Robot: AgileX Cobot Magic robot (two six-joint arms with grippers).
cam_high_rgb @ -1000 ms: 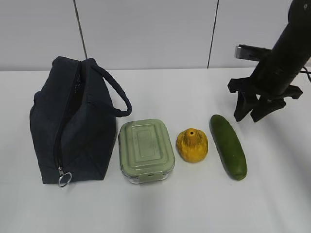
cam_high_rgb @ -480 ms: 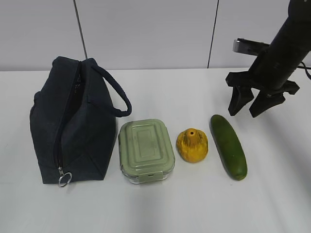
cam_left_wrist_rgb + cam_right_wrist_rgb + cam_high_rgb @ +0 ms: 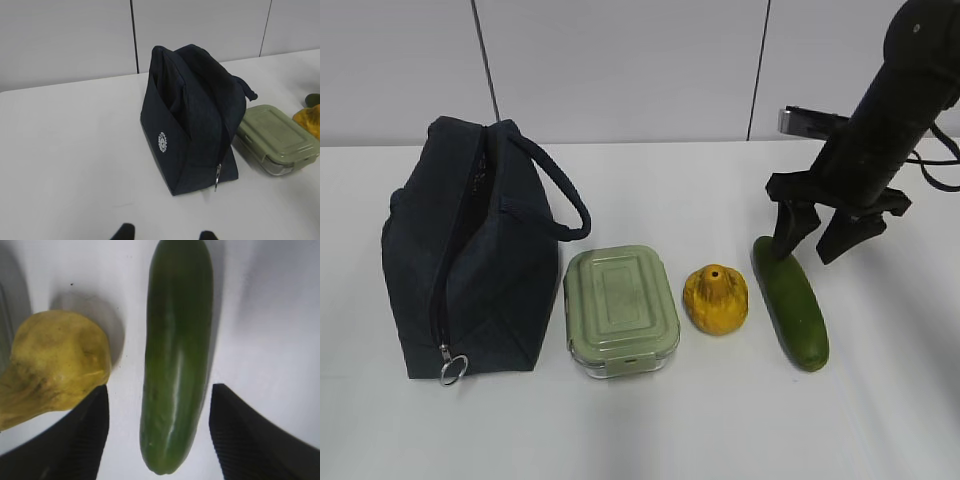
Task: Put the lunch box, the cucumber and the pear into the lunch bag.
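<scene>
- Take the lunch box (image 3: 621,310) as your landmark: pale green ribbed lid, clear base, flat on the white table (image 3: 650,430), lid on.
- The lunch bag (image 3: 465,255) stands just to the left of the lunch box, nearly touching its side. You see dark navy fabric, the padded loop handle (image 3: 560,195) arching toward the lunch box, and the zipper running down the near face to a silver ring pull (image 3: 453,370) at the bottom.
- In the left wrist view the bag mouth looks parted at the top; you cannot see inside.
- The pear (image 3: 716,298) sits just to the right of the lunch box, with a small gap between them, its dark hole facing up.
- The cucumber (image 3: 789,300) lies further right of the lunch box, beyond the pear, apart from it and slanted with its far end nearer the pear.
- All 3 items are outside the bag.
- Your right gripper (image 3: 817,237) hangs over the far end of the cucumber, on the right side of the lunch box. Its jaws are spread and released. In the right wrist view 1 finger (image 3: 75,440) stands on each side of the cucumber with table showing between fingers and skin, so nothing is grasped.
- Your left gripper (image 3: 163,233) shows only 2 dark fingertips at the bottom edge of the left wrist view, well short of the lunch bag on the side away from the lunch box. They stand apart with nothing between them.
</scene>
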